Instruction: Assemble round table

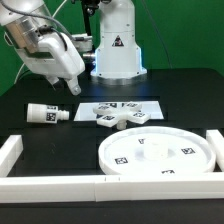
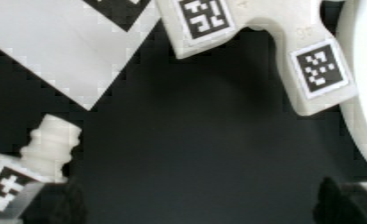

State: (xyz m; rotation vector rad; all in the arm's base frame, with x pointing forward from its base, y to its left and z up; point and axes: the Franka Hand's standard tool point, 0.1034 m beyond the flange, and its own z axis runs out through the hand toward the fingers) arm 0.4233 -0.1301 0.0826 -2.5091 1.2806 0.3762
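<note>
We see the gripper (image 1: 73,86) hanging in the air, well apart from the round disc (image 1: 160,155). It is beyond the disc and off toward the exterior view's left. It holds nothing. In the wrist view one dark fingertip (image 2: 349,200) shows at a lower corner, and a fainter dark shape sits at the opposite corner with bare table between them, so we read the fingers as spread apart.

The disc lies flat on the black table (image 1: 60,140), rim up, with its tags facing the camera. Just beyond the disc rests the cross-shaped foot (image 1: 120,117) (image 2: 313,65), close to the rim but not touching it. The foot partly overlaps the marker board (image 1: 140,102) (image 2: 55,45), which lies flat a little farther from the disc.

The short leg (image 1: 45,113) (image 2: 47,150) lies on its side, well apart from the disc and toward the exterior view's left of the foot. It is roughly below the gripper.

White border rails (image 1: 50,184) run along the disc's near side and stand at both flanks. The near rail is just beside the disc's rim.
</note>
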